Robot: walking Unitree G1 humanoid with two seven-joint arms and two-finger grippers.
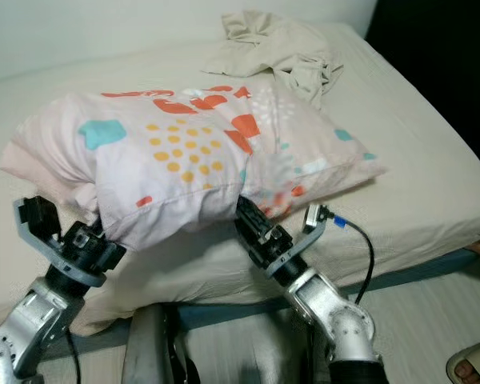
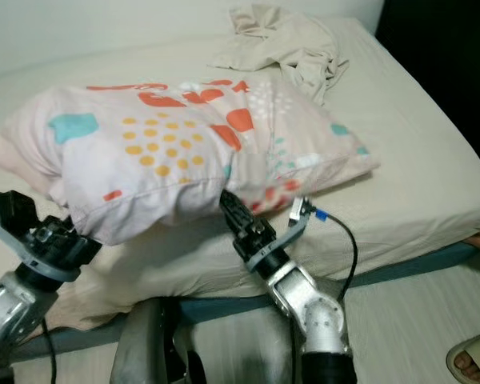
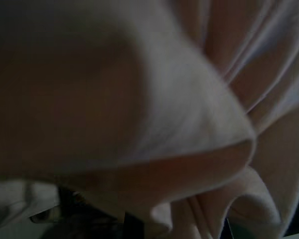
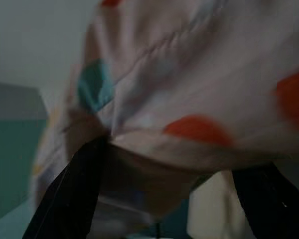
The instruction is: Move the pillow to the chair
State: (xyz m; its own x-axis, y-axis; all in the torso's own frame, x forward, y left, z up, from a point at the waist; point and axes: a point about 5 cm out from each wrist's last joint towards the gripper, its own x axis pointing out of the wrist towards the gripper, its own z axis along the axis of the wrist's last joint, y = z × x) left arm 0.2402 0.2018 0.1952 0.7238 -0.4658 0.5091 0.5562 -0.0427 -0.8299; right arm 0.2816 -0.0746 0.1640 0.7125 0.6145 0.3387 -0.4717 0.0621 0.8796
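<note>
- bed (image 1: 432, 184) takes up most of the head views, beige sheet, near edge runs across in front of the robot
- pillow (image 1: 200, 152) big, pale pink with orange, yellow and teal spots, lifted at its near side over the bed edge, far side looks to rest on the bed
- crumpled beige cloth (image 1: 276, 44) on the bed behind the pillow, near the far end, just beside the pillow's far edge
- left gripper (image 1: 96, 236) at the pillow's near left corner, tucked under the fabric; left wrist view has bunched pink folds pressed right against the camera, fingers hidden, so can't tell how wide they are
- right gripper (image 1: 252, 220) pushed under the pillow's near right side, one black finger going under the fabric
- right wrist view: two black fingers (image 4: 70, 194) spread wide apart, a fold of pillow hanging down between them; can't tell whether they actually pinch it
- black cable (image 1: 366, 256) loops from the right wrist, blue tip near the pillow's edge
- foot in a sandal (image 1: 470, 366) of a person on the floor at the lower right corner
</note>
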